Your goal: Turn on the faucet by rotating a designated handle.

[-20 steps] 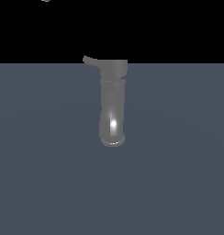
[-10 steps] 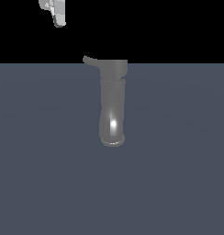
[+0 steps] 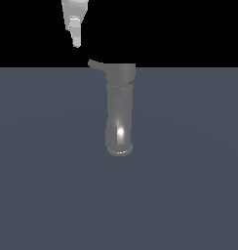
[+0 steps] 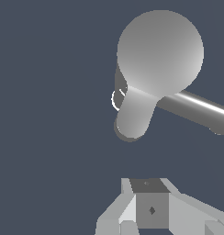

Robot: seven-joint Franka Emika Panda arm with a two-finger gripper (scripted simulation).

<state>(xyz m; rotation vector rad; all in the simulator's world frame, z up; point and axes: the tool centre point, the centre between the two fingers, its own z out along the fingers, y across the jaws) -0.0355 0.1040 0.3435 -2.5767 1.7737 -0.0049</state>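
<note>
1. Fingers of my gripper [image 3: 76, 43] point down in the exterior view, coming in from the upper edge of that picture; their tips hang in the dark area above the grey floor [image 3: 48, 185].
2. Whether these fingers stand wide or narrow, I cannot tell: the exterior view shows them from the side as one white stepped shape, and the wrist view shows only the blocky base of the gripper [image 4: 150, 209], not the tips.
3. Nothing is held between my fingers, as far as the pictures show.
4. Just below my fingertips, and a little toward the exterior view's right, lies the rounded tip of the handle [image 3: 95, 64]. A small gap separates them; they do not touch.
5. This thin curved lever joins the wide upper section of the faucet [image 3: 120, 110], which is further from my fingers on the same side.
6. From the wrist view, the faucet [image 4: 159, 53] appears as a big round grey top.
</note>
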